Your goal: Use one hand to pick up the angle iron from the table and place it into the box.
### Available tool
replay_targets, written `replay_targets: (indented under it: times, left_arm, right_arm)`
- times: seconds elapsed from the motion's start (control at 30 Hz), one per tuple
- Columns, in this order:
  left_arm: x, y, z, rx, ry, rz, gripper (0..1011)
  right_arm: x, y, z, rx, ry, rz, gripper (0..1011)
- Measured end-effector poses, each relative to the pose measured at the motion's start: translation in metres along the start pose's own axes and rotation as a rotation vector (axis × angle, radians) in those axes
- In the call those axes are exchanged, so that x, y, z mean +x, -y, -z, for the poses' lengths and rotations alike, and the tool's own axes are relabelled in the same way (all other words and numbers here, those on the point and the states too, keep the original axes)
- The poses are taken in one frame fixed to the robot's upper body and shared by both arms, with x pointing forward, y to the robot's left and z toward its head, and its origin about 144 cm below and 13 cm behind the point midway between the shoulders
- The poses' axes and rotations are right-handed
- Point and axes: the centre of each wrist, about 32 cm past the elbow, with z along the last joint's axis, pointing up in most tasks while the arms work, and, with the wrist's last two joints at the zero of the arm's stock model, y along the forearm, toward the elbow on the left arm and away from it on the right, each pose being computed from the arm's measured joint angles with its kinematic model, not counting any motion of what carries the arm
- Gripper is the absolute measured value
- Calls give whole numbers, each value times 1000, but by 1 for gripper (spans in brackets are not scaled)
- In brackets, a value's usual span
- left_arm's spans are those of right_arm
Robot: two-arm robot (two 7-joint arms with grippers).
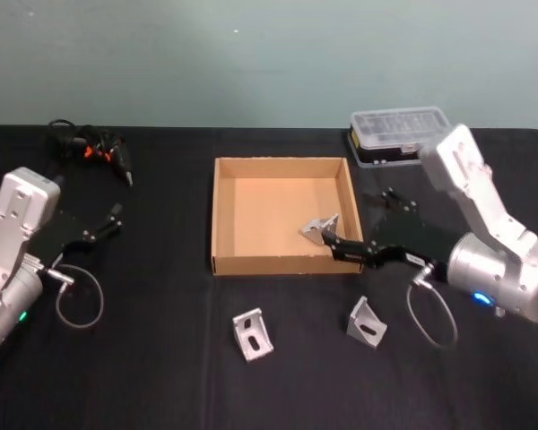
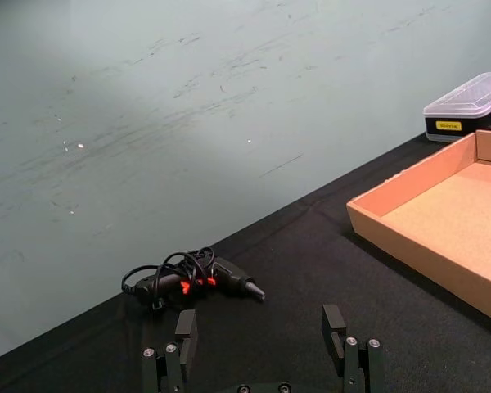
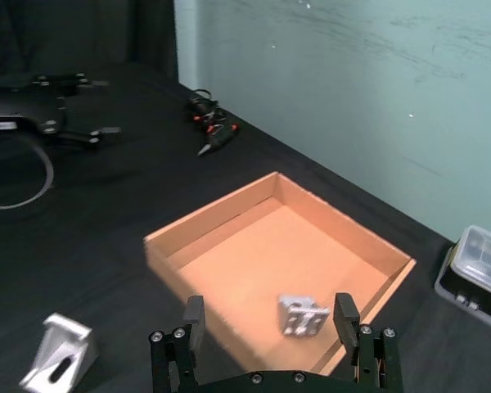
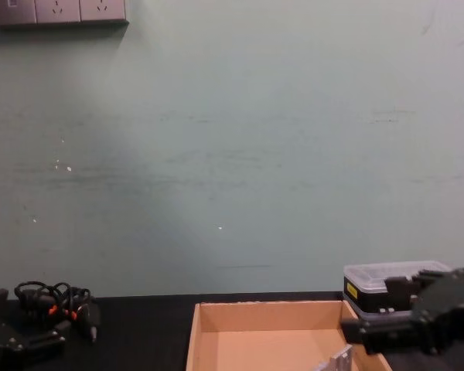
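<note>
Tan cardboard box (image 1: 278,265) at mid-counter (image 1: 161,376), low-walled and open on top. Inside, at the near right corner, one silver angle iron (image 1: 320,227), tilted rather than flat; settled on the floor or not, cannot tell.

Just behind that corner and above the rim, right gripper (image 1: 339,247), reaching in over the box's right wall from the robot's right. Fingers (image 3: 194,315) spread wide, holding nothing. In the right wrist view, angle iron below the gap, nearer one finger than the other, touching neither as far as visible.

Left gripper (image 1: 112,219) well off to the left, also wide and empty, parked near a cable-wrapped tool (image 1: 94,143).

Judged: release step, this piece as good as delivered.

Left on the counter, two more:
- Second iron (image 1: 366,322), just robot-ward of the right gripper, outside the near right corner.
- Third iron (image 1: 252,333), farther left, before the near wall.

Right arm plainly the nearer to both.

For the second iron, probably a draw back over the wall, then down and toward the body. Lie of its faces hard to read, so perhaps a wrist turn before closing.

Risk on the way out: a fingertip catching the cardboard wall and dragging the box.

Clear-lidded case (image 1: 399,134) behind the right arm, apart from all three irons.
</note>
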Motion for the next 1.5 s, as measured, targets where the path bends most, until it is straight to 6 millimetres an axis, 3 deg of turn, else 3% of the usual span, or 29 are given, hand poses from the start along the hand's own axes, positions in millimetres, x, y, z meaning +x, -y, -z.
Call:
replay_targets:
  times: [0.37, 0.6, 1.03, 1.5]
  left_arm:
    - [0, 0, 0, 0, 0, 0, 1000]
    - [0, 0, 0, 0, 0, 0, 1000]
    - [0, 0, 0, 0, 0, 0, 1000]
    - [0, 0, 0, 0, 0, 0, 1000]
  right_arm:
    - [-22, 36, 22, -26, -20, -35, 1000]
    - [-28, 45, 35, -60, -36, -41, 1000]
    - [-34, 42, 63, -117, -92, -42, 1000]
    - [-34, 30, 71, -132, -109, -49, 1000]
